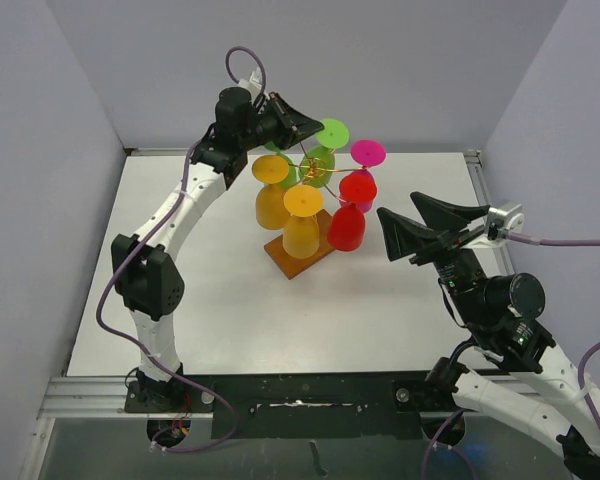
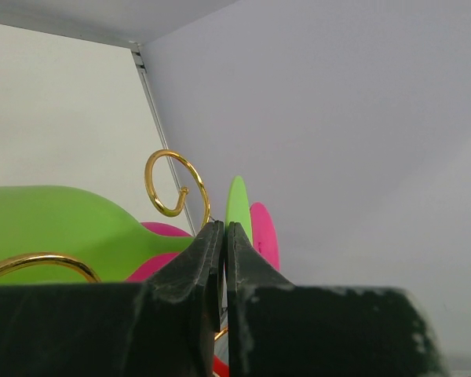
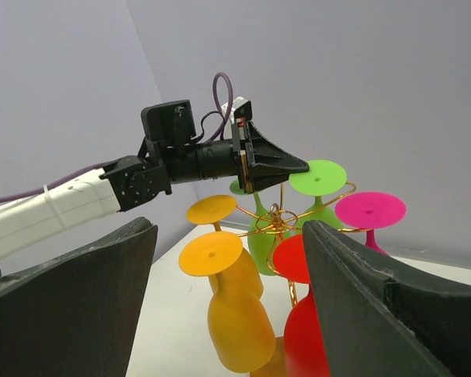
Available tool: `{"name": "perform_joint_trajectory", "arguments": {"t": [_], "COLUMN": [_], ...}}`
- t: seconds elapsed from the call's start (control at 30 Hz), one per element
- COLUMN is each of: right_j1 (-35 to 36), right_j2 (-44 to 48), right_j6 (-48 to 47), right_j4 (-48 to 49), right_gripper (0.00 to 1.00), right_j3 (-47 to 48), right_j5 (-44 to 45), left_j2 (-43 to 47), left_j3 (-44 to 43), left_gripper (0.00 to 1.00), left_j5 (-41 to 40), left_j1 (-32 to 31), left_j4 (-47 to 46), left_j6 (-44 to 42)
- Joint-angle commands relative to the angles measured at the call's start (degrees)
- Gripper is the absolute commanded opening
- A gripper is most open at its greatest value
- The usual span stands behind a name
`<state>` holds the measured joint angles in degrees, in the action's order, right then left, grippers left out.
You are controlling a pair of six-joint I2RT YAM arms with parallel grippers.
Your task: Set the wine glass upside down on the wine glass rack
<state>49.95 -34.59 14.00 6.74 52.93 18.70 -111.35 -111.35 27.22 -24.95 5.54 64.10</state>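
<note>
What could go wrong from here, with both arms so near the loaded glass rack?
The shut left gripper hangs just over the wine glass rack, beside the foot of a green glass. Moving off carelessly could snag a gold curl or knock that glass loose. The open right gripper stands near the red glass and could bump it if it swings in.

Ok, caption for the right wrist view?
Open right gripper faces the rack of upside-down coloured glasses; shut left gripper near its top.
</note>
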Motion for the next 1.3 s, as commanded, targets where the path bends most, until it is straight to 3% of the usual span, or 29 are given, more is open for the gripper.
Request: {"name": "perform_joint_trajectory", "arguments": {"t": [0.0, 0.33, 0.5, 1.27], "right_j1": [0.1, 0.1, 0.1, 0.1], "right_j2": [1.0, 2.7, 2.8, 2.9], "right_j6": [0.2, -0.2, 0.0, -0.1], "right_j4": [1.2, 1.6, 1.9, 1.7], "right_gripper": [0.76, 0.77, 0.77, 0.78], "right_j3": [0.0, -0.5, -0.4, -0.5], "right_j5": [1.3, 2.3, 1.9, 2.2], "left_j2": [2.3, -1.8, -4.9, -10.5], "left_j3": [-2.9, -13.5, -17.4, -26.4], "left_gripper": [0.00, 0.00, 0.00, 0.00], "left_j5": [-0.1, -8.9, -9.0, -16.4], "left_j1": [-0.9, -3.7, -3.9, -5.5], "left_j4": [-3.4, 7.3, 10.1, 16.8], "left_j6": [-0.4, -7.8, -8.2, -12.0]}}
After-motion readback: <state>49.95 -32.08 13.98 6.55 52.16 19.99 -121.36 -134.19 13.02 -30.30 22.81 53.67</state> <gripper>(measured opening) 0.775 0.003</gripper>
